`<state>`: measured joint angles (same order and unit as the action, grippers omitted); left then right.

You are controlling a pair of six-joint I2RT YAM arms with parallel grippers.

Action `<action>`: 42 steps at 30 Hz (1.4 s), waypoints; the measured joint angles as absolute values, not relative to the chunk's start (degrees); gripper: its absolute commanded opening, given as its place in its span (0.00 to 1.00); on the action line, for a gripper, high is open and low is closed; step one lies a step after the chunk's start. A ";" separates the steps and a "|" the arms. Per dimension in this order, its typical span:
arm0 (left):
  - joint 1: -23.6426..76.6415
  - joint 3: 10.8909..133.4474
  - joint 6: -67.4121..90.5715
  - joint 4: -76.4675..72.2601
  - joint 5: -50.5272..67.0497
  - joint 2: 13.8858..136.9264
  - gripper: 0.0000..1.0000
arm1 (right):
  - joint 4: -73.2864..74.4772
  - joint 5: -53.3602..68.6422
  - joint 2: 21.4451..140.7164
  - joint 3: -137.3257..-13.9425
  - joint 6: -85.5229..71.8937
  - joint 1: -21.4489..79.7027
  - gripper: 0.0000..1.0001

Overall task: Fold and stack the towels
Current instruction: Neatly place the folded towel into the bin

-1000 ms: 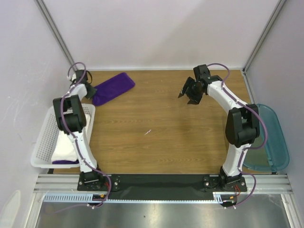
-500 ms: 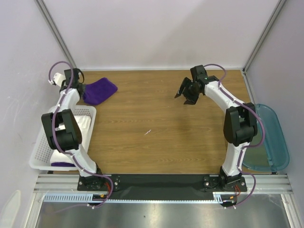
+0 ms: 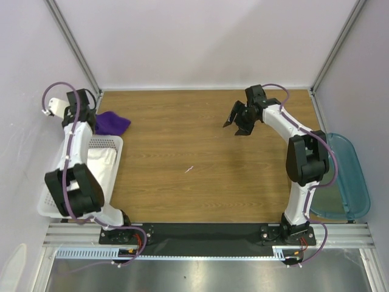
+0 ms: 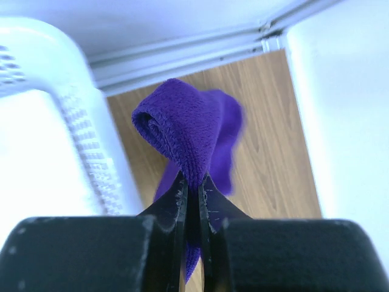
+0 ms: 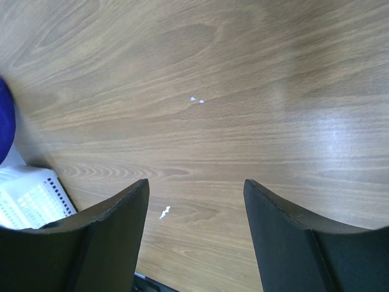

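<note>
A deep-purple towel [image 3: 112,123] lies bunched at the table's back left corner, just beyond the white basket [image 3: 61,182]. My left gripper [image 3: 91,120] is shut on its near edge. In the left wrist view a fold of the purple towel [image 4: 188,131] rises from between the closed fingers of the left gripper [image 4: 192,190]. A white towel [image 3: 100,163] lies in the basket. My right gripper [image 3: 239,119] hovers open over bare wood at the back right. Nothing sits between the fingers of the right gripper [image 5: 194,194], and the purple towel [image 5: 3,125] shows at that view's left edge.
The basket wall [image 4: 73,115] stands right beside the held towel, and the enclosure's back left walls are close behind. A teal bin [image 3: 349,176] hangs off the table's right edge. A small white scrap [image 3: 189,168] lies mid-table, seen as a scrap [image 5: 164,212] in the right wrist view.
My left gripper has dragged the purple towel leftward into the back corner, and the towel has gone from spread out to bunched. The right gripper has shifted only slightly.
</note>
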<state>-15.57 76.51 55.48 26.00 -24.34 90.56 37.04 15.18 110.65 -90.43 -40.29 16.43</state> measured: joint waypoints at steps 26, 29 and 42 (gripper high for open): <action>-24.47 53.89 47.68 43.55 -24.25 56.49 0.01 | 40.12 10.59 113.97 -97.71 -23.18 8.97 0.73; -28.14 53.17 45.39 44.12 -24.18 54.92 0.00 | 39.83 10.52 113.38 -97.14 -22.22 8.21 0.73; -34.04 51.31 42.37 51.03 -26.04 48.23 0.00 | 39.27 10.98 112.44 -96.64 -21.78 7.01 0.74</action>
<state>-34.04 51.31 42.37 51.03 -26.04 48.23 39.27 10.98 112.44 -96.64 -21.78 7.01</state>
